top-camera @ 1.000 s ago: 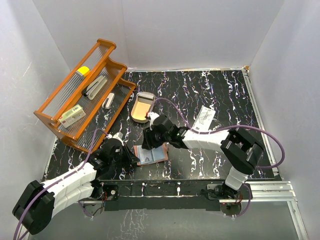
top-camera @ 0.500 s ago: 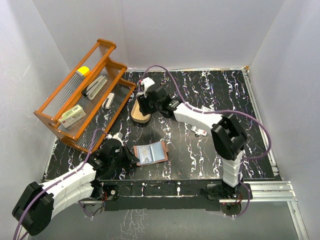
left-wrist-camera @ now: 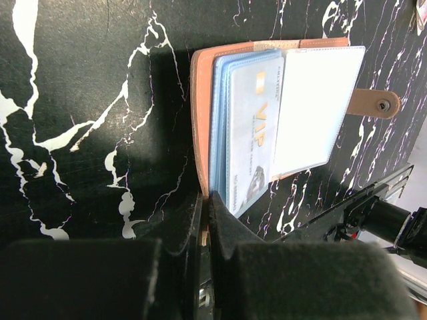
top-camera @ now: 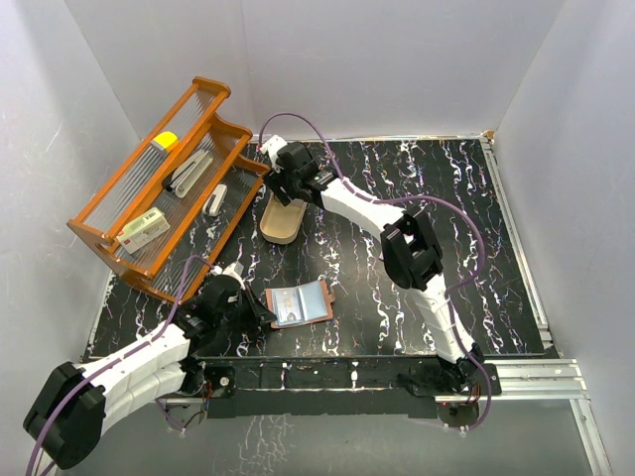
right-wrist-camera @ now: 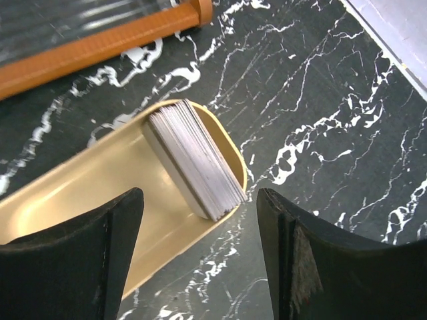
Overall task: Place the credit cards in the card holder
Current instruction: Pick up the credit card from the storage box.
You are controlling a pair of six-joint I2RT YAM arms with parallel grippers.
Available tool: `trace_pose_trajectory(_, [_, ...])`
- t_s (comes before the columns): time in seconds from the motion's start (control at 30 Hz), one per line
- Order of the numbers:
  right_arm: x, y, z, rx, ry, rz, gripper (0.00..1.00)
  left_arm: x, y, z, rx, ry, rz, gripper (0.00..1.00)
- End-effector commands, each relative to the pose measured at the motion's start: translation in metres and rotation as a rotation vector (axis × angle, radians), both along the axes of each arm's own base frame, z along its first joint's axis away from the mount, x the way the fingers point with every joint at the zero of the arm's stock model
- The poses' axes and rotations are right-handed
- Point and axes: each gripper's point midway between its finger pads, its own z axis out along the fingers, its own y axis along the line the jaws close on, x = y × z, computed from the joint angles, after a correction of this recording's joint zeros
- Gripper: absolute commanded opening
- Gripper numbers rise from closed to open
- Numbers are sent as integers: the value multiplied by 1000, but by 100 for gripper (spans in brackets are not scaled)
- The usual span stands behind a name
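1. a black marble-look table (top-camera: 496, 248) with white veins fills the floor of a booth of plain pale walls (top-camera: 397, 69) at the back and both sides.
2. an orange wire rack (top-camera: 159, 198) stands at the back left, and a tan oval tray (right-wrist-camera: 80, 180) lies just beside its foot.
3. the credit cards (right-wrist-camera: 195, 160) sit as a stack at one end of the tray.
4. the card holder (left-wrist-camera: 280, 120) lies open near the table's front edge, with a pale blue vip card (left-wrist-camera: 253, 133) in its clear pocket.
5. the left gripper (left-wrist-camera: 207, 207) is pinched tight on the edge of the holder's leather cover.
6. the right gripper (right-wrist-camera: 200, 200) hangs over the tray, its fingers spread wide and holding nothing, with the stack below the gap.
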Motion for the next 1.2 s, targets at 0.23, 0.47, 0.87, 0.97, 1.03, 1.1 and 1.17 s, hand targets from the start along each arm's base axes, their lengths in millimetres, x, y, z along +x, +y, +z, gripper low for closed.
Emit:
trace_pose_trajectory(0.23, [22, -8, -1, -166, -99, 83, 69, -4, 1, -2, 6, 7, -20, 0])
trace_pose_trajectory(0.47, [30, -5, -11, -180, -112, 83, 70, -4, 0, -5, 13, 16, -25, 0])
trace_pose_trajectory(0.87, [45, -17, -16, -260, -173, 18, 67, -4, 2, -6, 25, 19, -20, 0])
trace_pose_trajectory(0.97, [49, -21, -3, -255, -218, -9, 65, -4, 2, -7, 28, 22, -20, 0])
trace_pose_trajectory(1.03, [50, -23, 5, -249, -245, -16, 63, -4, 2, -8, 30, 26, -22, 0])
trace_pose_trajectory(1.1, [50, -24, 10, -250, -257, -17, 61, -4, 2, -8, 30, 28, -20, 0])
trace_pose_trajectory(1.17, [50, -24, 13, -254, -262, -13, 58, -4, 2, -8, 28, 28, -19, 0])
